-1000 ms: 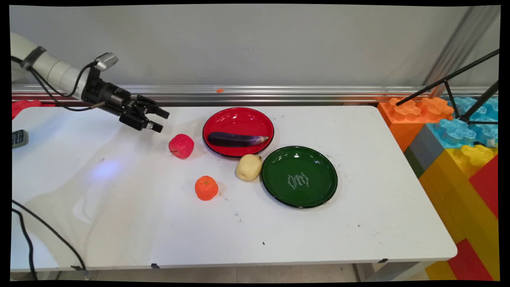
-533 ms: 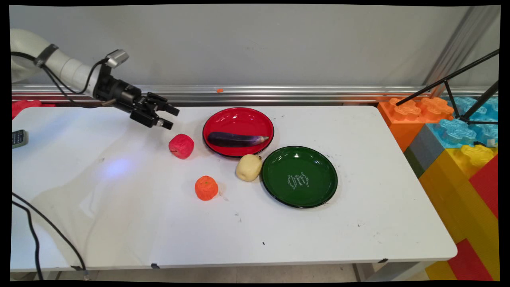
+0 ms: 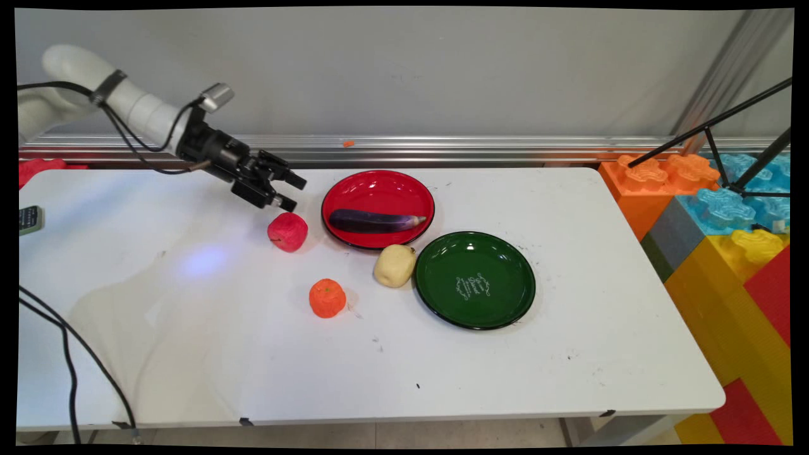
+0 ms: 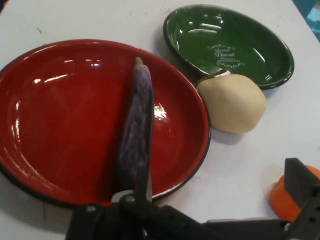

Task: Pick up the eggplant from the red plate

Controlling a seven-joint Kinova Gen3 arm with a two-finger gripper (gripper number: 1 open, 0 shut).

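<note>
My gripper (image 3: 292, 193) hangs open and empty just above and behind a red apple (image 3: 288, 231), a little left of the red plate (image 3: 379, 178). A purple eggplant (image 3: 376, 221) lies across that plate. A pale yellow fruit (image 3: 395, 265) sits between the red plate and a green plate (image 3: 475, 279), touching the green rim. An orange (image 3: 327, 297) lies nearer the front. The hand view looks over the red plate (image 4: 60, 115) with the eggplant (image 4: 137, 130), the pale fruit (image 4: 232, 102), the green plate (image 4: 230, 40) and the orange (image 4: 282, 200) behind one finger. The apple is hidden there.
Big coloured toy blocks (image 3: 727, 215) and a black tripod (image 3: 727, 145) stand off the table's right end. A metal rail (image 3: 442, 148) runs along the back edge. A small dark device (image 3: 28, 219) lies at the left edge, and black cables (image 3: 76, 379) hang at the front left.
The arm has swung to the right, carrying the open gripper from left of the apple to just above it, closer to the red plate. Nothing on the table has moved.
</note>
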